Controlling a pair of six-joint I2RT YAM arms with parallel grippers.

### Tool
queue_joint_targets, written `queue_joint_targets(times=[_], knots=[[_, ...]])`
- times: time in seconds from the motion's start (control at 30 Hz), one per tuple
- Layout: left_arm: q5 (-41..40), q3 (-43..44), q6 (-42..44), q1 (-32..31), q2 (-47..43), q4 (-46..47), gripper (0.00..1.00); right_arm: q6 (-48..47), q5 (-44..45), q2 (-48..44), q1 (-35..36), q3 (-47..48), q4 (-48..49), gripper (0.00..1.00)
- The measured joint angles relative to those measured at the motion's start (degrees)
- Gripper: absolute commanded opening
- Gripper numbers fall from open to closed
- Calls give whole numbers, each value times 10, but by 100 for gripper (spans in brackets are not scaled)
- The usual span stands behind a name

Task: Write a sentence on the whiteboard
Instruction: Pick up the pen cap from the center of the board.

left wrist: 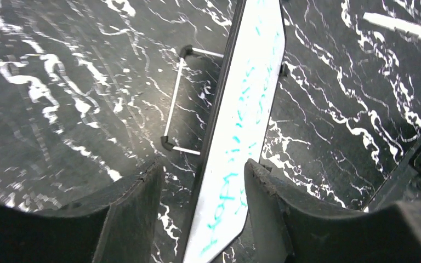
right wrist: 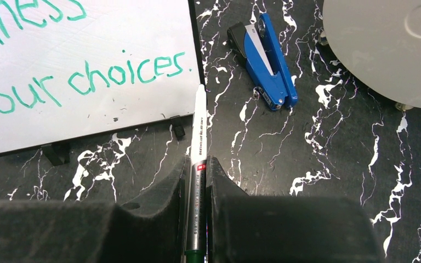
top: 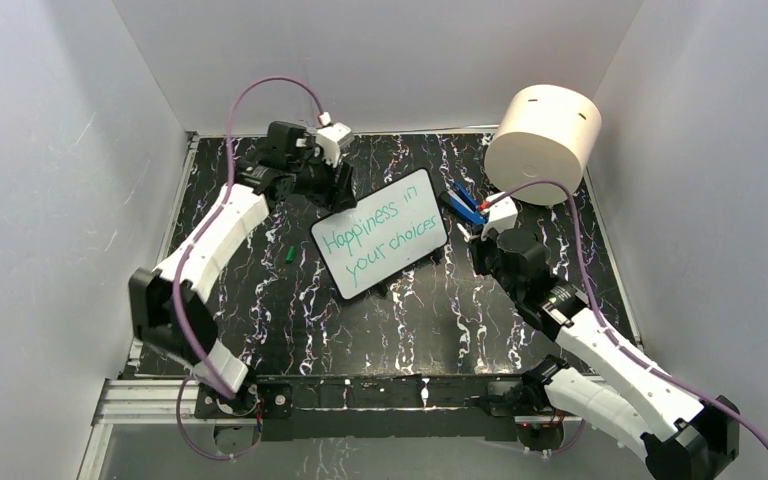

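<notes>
The whiteboard (top: 422, 185) stands tilted on the dark marbled table, about in the middle. The sentence (top: 385, 235) in teal-green reads "Happiness in your choices" in two slanted lines. My left gripper (top: 338, 190) is at the board's far left corner, open. In the left wrist view the whiteboard (left wrist: 252, 82) passes edge-on between the fingers of the left gripper (left wrist: 203, 164), with a gap on the left side. My right gripper (right wrist: 199, 161) is shut on a white and silver marker (right wrist: 199, 126). Its tip lies just off the lower right corner of the whiteboard (right wrist: 87, 44).
A blue stapler (right wrist: 266, 60) lies right of the board. A big cream cylinder (top: 543, 140) stands at the back right. A small green cap (top: 287, 253) lies left of the board. The board's wire stand (left wrist: 175, 98) shows behind it. White walls enclose the table.
</notes>
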Motion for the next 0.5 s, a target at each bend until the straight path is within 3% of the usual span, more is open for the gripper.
queue_joint_targets(times=[0.27,0.5], knots=[[-135,-70,-82,7,-167,37,66,13,-3,-49,0,10,-49,0],[-224,-141,-143,64,-179,30,75,17,-3,-67,0,10,-75,0]])
